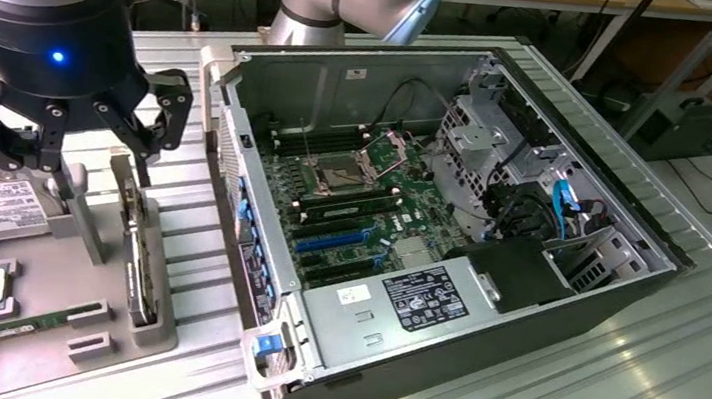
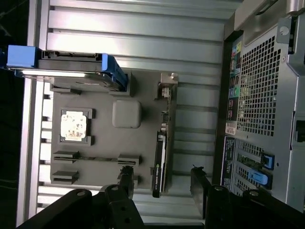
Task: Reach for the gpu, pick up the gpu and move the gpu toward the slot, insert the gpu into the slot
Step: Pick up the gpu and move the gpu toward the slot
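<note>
Ribbed metal tabletop (image 1: 658, 375) carries an open computer case (image 1: 342, 87), lying on its side with the green motherboard (image 1: 376, 197) exposed and the blue slot (image 1: 331, 240) apparently unoccupied among its connectors. Beside the case, on the exterior view's left, sits a grey parts holder (image 1: 49, 305). There the gpu (image 2: 160, 157) stands on its long edge in a narrow cradle, silver bracket at one end, well apart from the slot.

The gripper (image 1: 72, 152) hangs above the holder with its jaws spread wide, gripping nothing. The wrist view looks down on the card lying roughly midway between the two fingers (image 2: 126, 179). The reach appears unfinished: the card is untouched.

To do this step well, the arm should probably come straight down with the card centred and the pads parallel to its flat faces. It should close on the board's middle rather than the bracket — and stay clear of the cradle's walls.
</note>
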Robot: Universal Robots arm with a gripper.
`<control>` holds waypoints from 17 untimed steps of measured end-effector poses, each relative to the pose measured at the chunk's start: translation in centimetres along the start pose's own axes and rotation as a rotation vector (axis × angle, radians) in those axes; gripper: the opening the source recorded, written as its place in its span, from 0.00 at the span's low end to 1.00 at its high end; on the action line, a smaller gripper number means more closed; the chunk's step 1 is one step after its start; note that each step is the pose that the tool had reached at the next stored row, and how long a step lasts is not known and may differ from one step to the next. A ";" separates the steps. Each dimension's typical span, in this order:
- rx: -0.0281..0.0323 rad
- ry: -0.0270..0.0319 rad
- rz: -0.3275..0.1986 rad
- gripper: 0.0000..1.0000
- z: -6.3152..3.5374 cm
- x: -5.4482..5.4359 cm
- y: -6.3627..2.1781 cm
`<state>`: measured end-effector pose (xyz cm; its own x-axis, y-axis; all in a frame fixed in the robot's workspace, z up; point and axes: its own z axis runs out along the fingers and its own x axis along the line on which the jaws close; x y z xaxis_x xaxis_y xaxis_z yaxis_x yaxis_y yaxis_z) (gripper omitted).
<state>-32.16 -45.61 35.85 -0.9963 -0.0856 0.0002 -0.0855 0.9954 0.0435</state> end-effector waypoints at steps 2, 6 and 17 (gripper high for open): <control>0.0001 0.0003 -0.001 0.60 0.10 0.0 -0.08; 0.0001 0.0002 -0.001 0.60 0.35 0.0 -0.46; -0.0001 0.0000 -0.001 0.60 2.43 0.1 -1.84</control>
<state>-32.12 -47.34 33.35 -0.9962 -0.0869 0.0001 -0.0868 0.9953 0.0436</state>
